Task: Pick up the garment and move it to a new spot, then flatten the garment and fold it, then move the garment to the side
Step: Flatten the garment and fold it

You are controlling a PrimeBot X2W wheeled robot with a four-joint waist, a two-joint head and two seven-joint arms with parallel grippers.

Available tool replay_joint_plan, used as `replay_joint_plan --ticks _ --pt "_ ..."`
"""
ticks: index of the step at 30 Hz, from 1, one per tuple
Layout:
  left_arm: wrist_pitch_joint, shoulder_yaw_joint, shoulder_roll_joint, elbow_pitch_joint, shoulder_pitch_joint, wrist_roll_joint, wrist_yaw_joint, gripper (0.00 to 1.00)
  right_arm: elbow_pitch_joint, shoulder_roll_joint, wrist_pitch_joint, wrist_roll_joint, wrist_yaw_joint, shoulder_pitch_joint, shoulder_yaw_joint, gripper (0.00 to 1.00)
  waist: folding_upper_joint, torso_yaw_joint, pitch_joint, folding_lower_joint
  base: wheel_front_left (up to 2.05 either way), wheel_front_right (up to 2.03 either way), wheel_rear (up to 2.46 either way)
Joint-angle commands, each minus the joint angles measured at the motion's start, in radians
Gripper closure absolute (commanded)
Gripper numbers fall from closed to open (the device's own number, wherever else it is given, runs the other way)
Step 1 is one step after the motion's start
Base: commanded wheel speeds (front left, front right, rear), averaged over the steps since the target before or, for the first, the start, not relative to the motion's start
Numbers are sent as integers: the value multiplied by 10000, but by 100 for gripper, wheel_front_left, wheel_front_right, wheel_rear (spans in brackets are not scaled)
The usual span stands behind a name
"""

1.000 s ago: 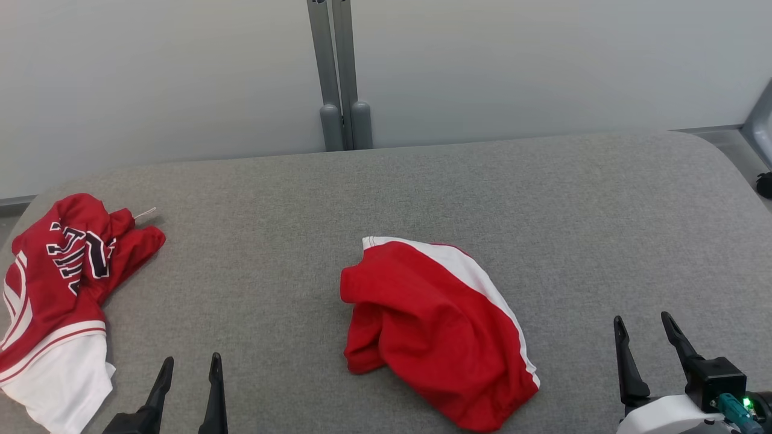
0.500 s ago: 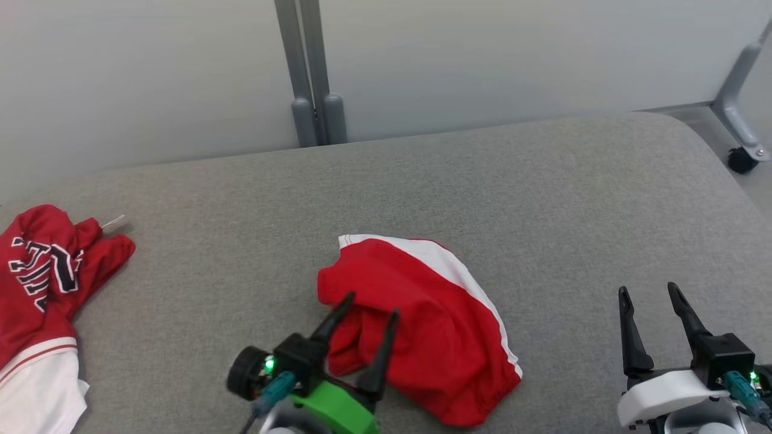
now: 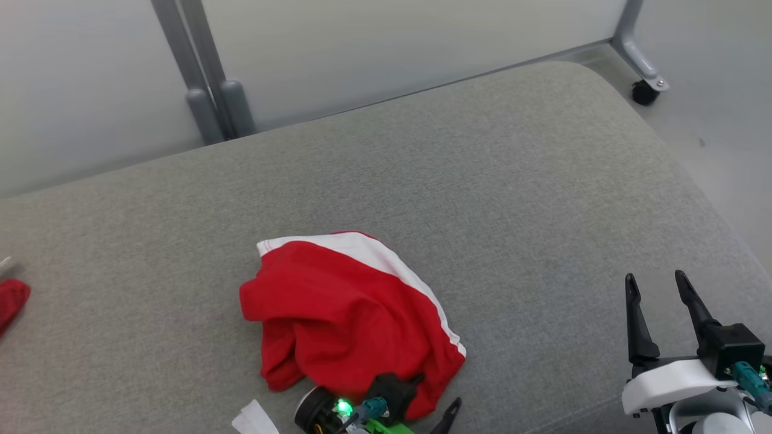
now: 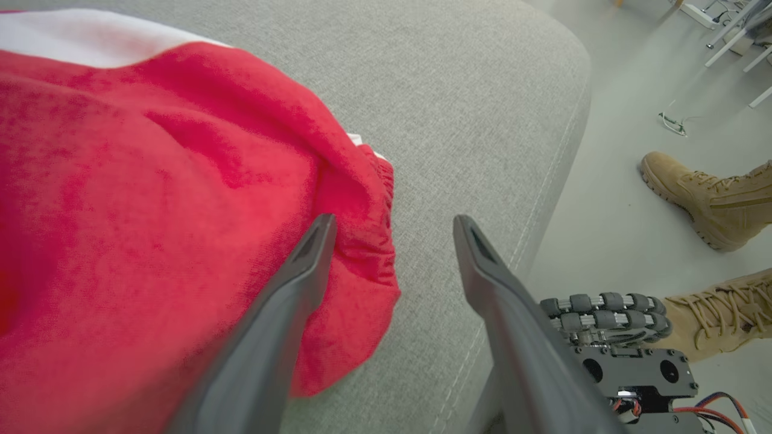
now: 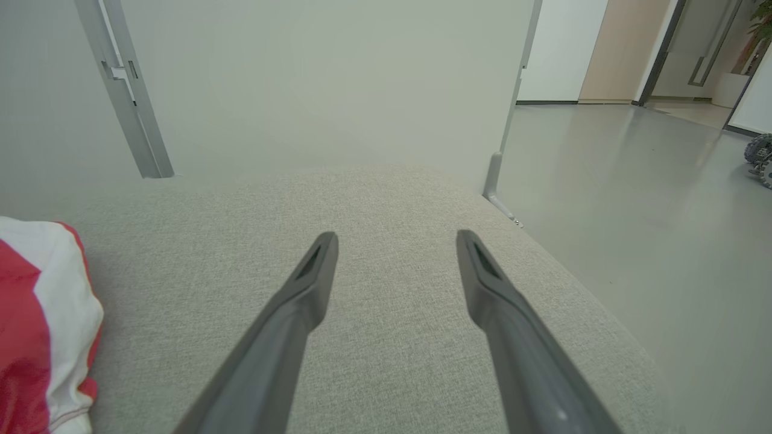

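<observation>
A crumpled red garment (image 3: 344, 319) with a white side stripe lies on the grey padded surface (image 3: 512, 181), left of centre near the front edge. My left gripper (image 3: 435, 392) sits at the garment's near right corner. In the left wrist view it (image 4: 392, 226) is open, with one finger (image 4: 301, 271) lying over the red hem (image 4: 151, 211) and the other over bare grey fabric. My right gripper (image 3: 656, 278) is open above the surface at the lower right, well apart from the garment. The right wrist view has that gripper (image 5: 395, 238) holding nothing, with the garment (image 5: 36, 337) at its left edge.
A second red garment (image 3: 11, 301) peeks in at the far left, and a white tag on my left arm shows by the front edge. Grey partition posts (image 3: 205, 72) stand behind. The surface's rounded right edge drops to floor, where a person's boots (image 4: 705, 199) stand.
The camera has swung right, shifting everything left in view. My left gripper came in from the lower left and has moved to the garment's near right corner. The right gripper stays open.
</observation>
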Motion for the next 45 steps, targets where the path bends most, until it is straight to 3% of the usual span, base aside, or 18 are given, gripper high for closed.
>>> replay_joint_plan --ticks 1,5,6,7,8,11,18,25,30,34,38,41,45 --pt "-63 -60 72 307 -283 48 144 0 -78 -4 -31 83 -1 -28 -14 0 -1 -651 515 0 0 0 0" --pt "-8 -314 73 1329 -695 270 506 0 -103 -3 -31 278 -3 -180 -17 0 -1 -862 690 0 0 0 0" --pt "92 -377 71 1596 -736 293 556 10 -87 -4 -31 315 -1 -200 -6 0 -1 -899 697 0 0 0 0" --pt "168 -413 78 1912 -803 316 600 83 -64 -7 -31 364 -1 -199 15 0 -1 -926 705 0 0 0 0" --pt "186 -423 78 2116 -846 232 608 100 -46 -4 -31 390 -1 -199 43 0 -1 -945 707 0 0 0 0" --pt "-36 -347 82 2050 -1046 -326 403 100 -2 -4 -31 506 -3 -103 48 0 -1 -893 682 0 0 0 0" --pt "-587 -205 51 -484 -1976 -1534 223 100 178 -4 -31 702 -3 50 87 0 -1 -515 383 0 0 0 0" --pt "-346 67 56 -3365 -3287 -2550 634 100 317 -10 -31 1058 -3 41 536 0 -1 -386 35 0 0 0 0" --pt "-780 534 62 -4523 -4290 -3777 1485 100 388 -8 -31 1174 -3 60 641 0 -1 -393 -35 0 0 0 0" --pt "-1275 970 66 -4417 -4622 -4484 2499 100 391 -5 -31 1265 -1 54 590 0 -1 -405 46 0 0 0 0" --pt "-1706 1645 216 -3578 -3850 -5046 3226 100 417 -5 -31 1318 -1 120 455 0 -1 -304 195 0 0 0 0" --pt "-1927 2104 728 -2501 -2945 -5057 3525 100 444 -5 -31 1302 -1 141 383 0 -1 -199 275 0 0 0 0" --pt "-2107 3411 1339 -1330 -1406 -5389 3409 100 453 -8 -31 1236 -1 202 271 0 -1 61 329 0 0 0 0"
